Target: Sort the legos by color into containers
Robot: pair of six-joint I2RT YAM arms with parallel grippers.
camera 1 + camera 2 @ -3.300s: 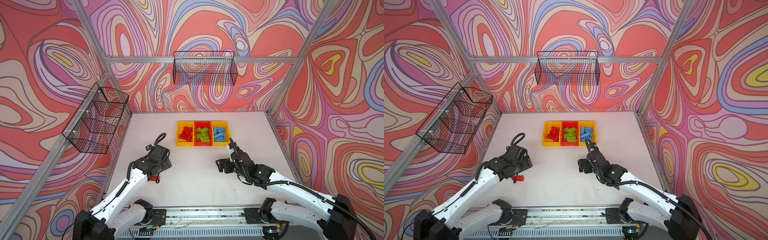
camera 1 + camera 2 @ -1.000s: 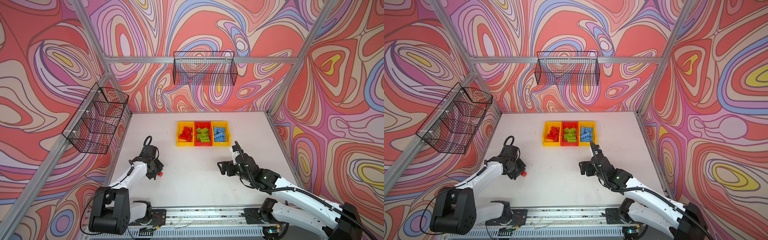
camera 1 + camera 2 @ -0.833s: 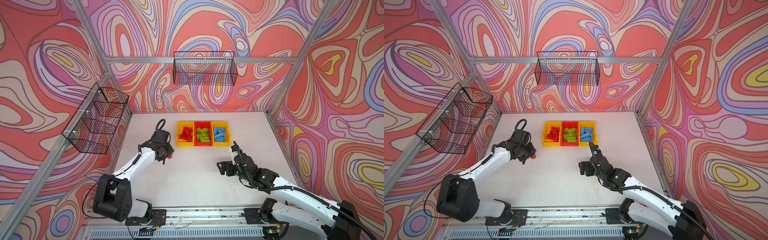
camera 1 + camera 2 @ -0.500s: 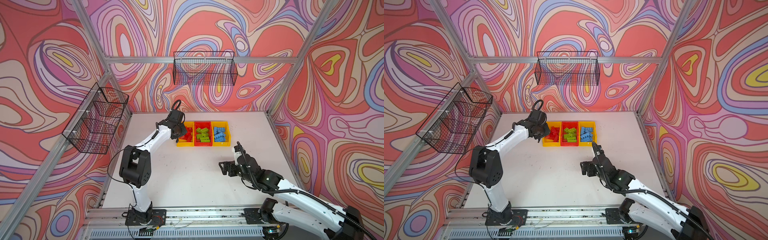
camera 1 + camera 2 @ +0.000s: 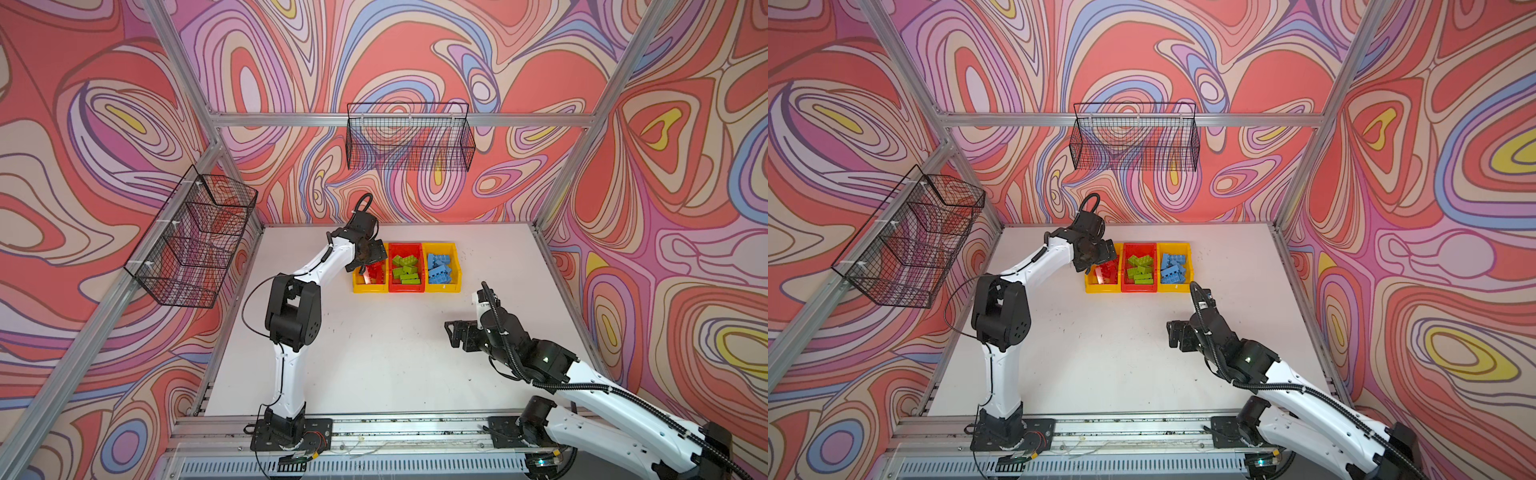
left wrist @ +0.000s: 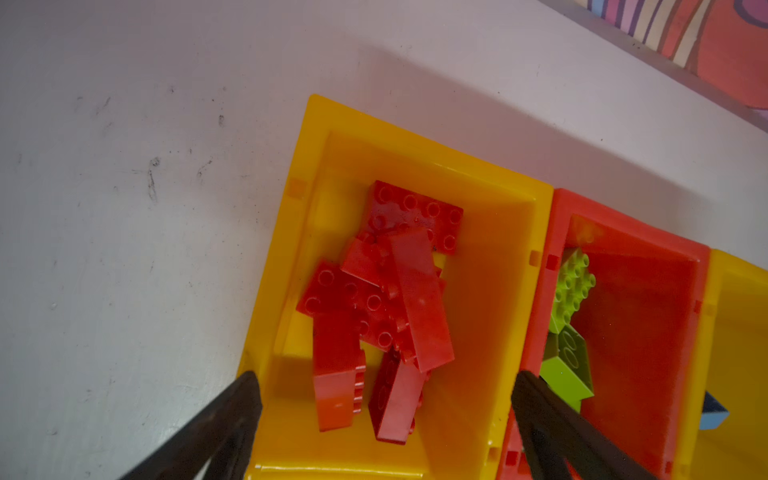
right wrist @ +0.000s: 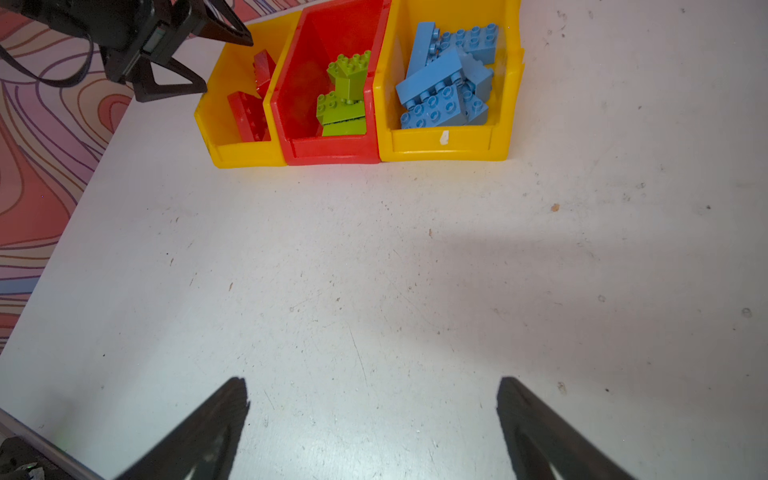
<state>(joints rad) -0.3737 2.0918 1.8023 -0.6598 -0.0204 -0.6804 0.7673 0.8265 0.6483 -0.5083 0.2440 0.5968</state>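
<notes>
My left gripper (image 6: 384, 378) hangs over the left yellow bin (image 6: 286, 257) at the far side, jaws spread wide and empty. The red legos (image 6: 419, 299) lie piled inside that bin. Green legos (image 7: 345, 95) sit in the middle red bin (image 7: 332, 151), blue legos (image 7: 440, 87) in the right yellow bin (image 7: 444, 143). My right gripper (image 7: 372, 381), jaws also apart and holding nothing, hovers above the table (image 7: 374, 270), nearer and to the right.

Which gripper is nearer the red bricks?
Left. The left gripper hangs open directly above the red bricks in the yellow bin; the right gripper is open over the table, well short of that bin.
</notes>
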